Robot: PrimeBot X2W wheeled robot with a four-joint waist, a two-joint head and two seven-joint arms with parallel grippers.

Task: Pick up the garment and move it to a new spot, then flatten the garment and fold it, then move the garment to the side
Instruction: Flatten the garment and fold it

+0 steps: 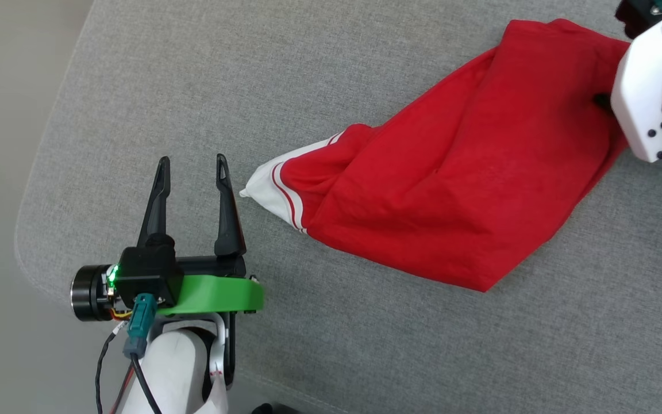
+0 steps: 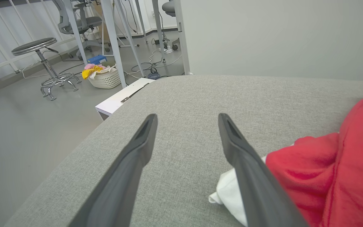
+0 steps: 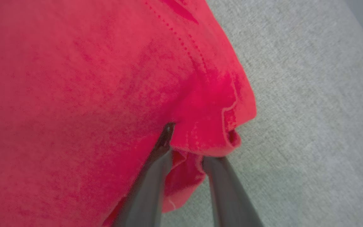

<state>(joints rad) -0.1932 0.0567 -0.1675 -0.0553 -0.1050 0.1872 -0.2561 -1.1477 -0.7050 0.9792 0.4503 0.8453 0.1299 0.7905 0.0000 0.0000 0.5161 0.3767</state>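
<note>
Grey padded surface (image 1: pixel 365 356): broad, rounded corner at the left, floor beyond the edge; bears everything here
Garment (image 1: pixel 451 190): red, bunched into a long diagonal heap, plain side up, stretched from the far right toward the middle; not flattened, no fold made
Left gripper (image 1: pixel 193 158): spread wide, empty, well above the surface just beside the sleeve end, apparently touching no cloth
Right gripper (image 3: pixel 187 148): narrow, pinched on a fold of red hem at the heap's far right end, cloth between the fingers
White sleeve (image 1: pixel 268 192): striped trim, poking out of the heap's left end, lying on the surface
Main risk: thin pinch close to the hem edge, likely to slip free if dragged fast across the coarse surface
Lesser risk: pull from one end alone, apt to rope the cloth tighter and bury the sleeve, making flattening harder
Least risk: left fingers nearly level and well above the padding, unlikely to snag the sleeve or dig in on closing
</note>
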